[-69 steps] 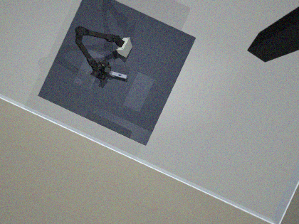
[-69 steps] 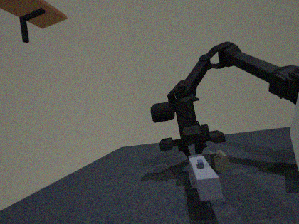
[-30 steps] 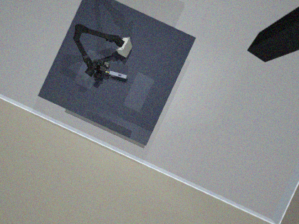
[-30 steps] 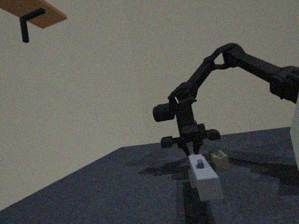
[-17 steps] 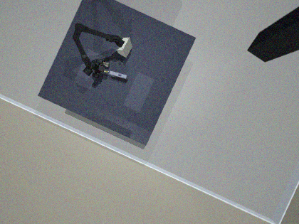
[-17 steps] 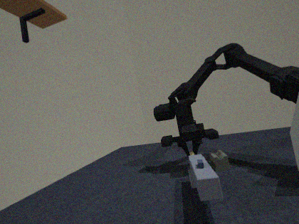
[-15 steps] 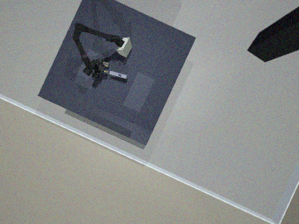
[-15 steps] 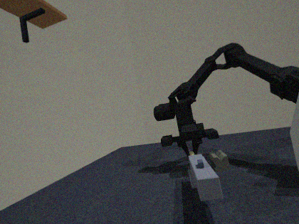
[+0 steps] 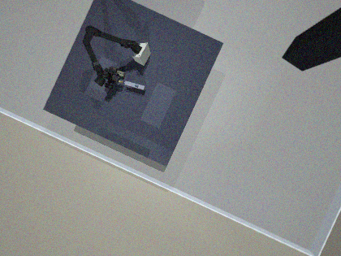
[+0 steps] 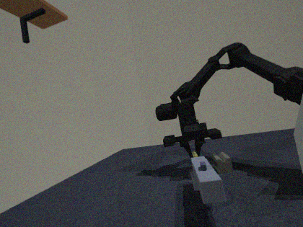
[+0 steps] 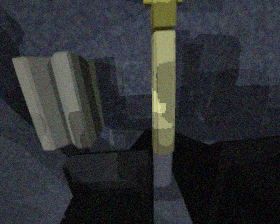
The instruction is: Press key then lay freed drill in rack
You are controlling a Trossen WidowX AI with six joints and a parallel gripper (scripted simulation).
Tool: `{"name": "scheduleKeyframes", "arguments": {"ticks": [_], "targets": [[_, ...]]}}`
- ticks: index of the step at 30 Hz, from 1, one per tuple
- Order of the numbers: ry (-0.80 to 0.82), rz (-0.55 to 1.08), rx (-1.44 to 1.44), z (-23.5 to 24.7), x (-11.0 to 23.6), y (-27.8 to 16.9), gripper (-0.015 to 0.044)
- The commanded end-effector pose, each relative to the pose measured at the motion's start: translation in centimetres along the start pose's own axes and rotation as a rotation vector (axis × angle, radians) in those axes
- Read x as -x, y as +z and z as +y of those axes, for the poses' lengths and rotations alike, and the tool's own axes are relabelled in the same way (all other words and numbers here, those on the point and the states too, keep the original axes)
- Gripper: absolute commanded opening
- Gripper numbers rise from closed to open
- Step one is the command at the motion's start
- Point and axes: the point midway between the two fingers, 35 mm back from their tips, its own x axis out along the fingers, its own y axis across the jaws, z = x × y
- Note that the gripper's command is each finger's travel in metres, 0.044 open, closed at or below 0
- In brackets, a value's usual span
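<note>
Gripper is clamped on the drill, just off the far end of the housing. This looks like the pull-out step. The rack sits just right; next, carry the drill across and lay it in.

A dark blue surface fills the foreground before a plain beige wall, with an orange shelf on its black bracket at eleven o'clock.
</note>
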Motion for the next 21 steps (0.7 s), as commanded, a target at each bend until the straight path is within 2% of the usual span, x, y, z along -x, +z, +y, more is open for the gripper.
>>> {"name": "scheduleKeyframes", "arguments": {"ticks": [1, 21], "targets": [[-0.005, 0.0, -0.003, -0.01, 0.33, 0.02, 0.0], [-0.005, 0.0, -0.003, 0.15, 1.12, 0.24, 0.0]]}}
